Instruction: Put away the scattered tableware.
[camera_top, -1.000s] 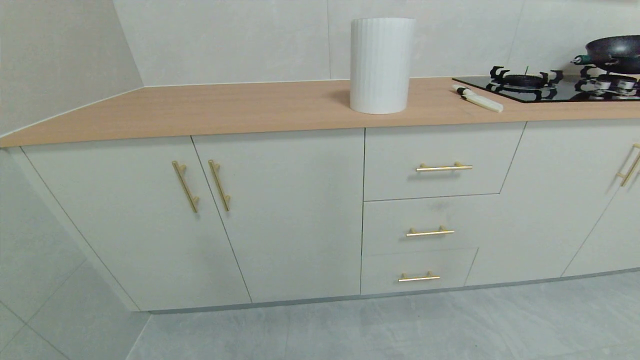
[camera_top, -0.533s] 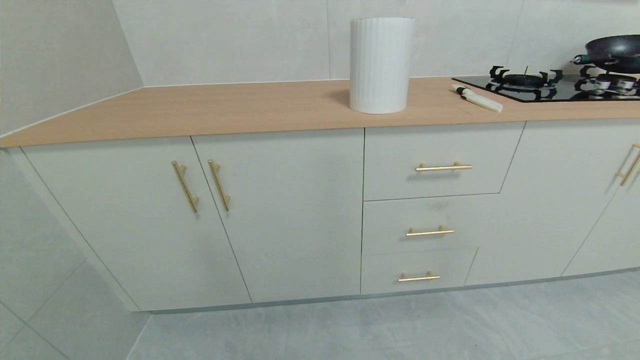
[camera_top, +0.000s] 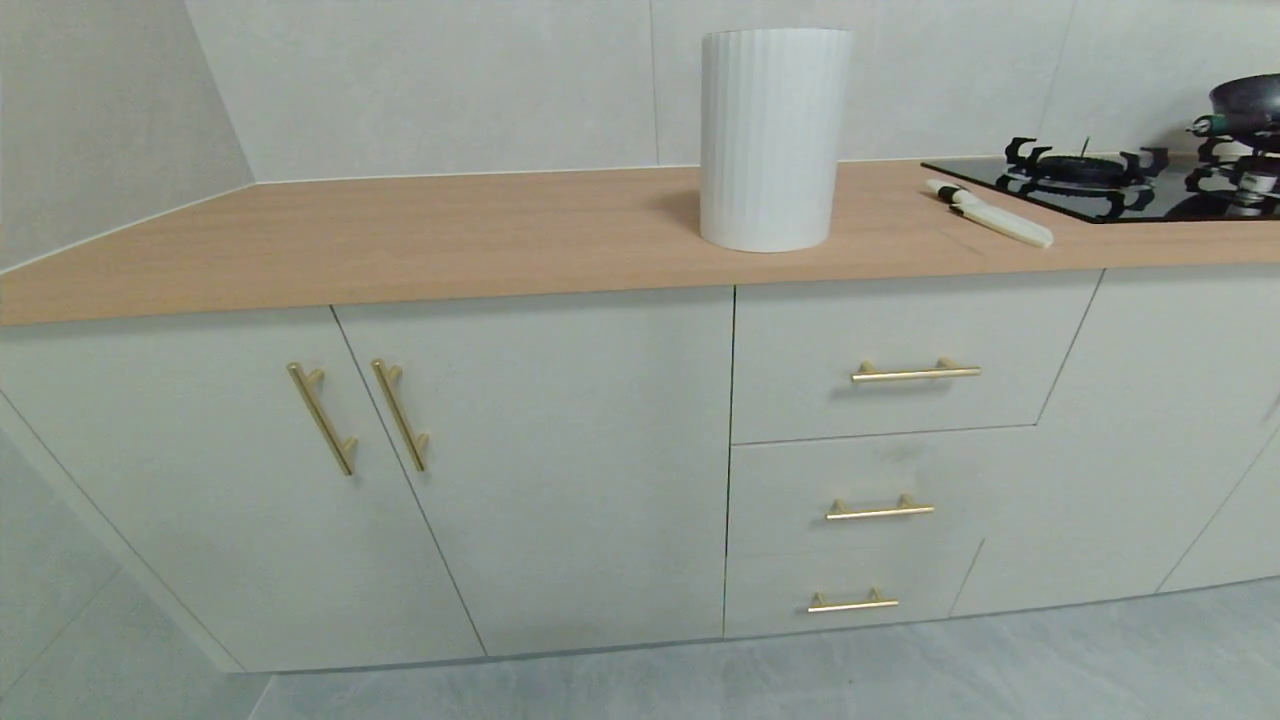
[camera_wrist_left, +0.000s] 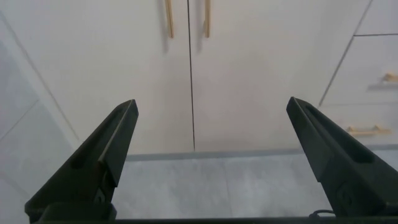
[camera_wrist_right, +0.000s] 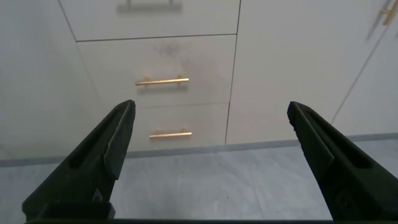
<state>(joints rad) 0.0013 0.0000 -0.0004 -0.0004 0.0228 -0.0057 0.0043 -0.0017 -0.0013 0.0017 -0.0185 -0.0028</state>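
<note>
While left tool (camera_wrist_left: 211, 101) gapes low, right tool (camera_wrist_right: 210, 104) matches.

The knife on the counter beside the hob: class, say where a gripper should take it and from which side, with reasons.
Probably from above, pinching the knife across its narrow width near mid-length: it lies flat on the counter, long, thin and slantwise, so only its side edges offer grip. Handle end unclear.

Head camera nearer counter (camera_top: 400, 235) (whole-view shift)
</note>
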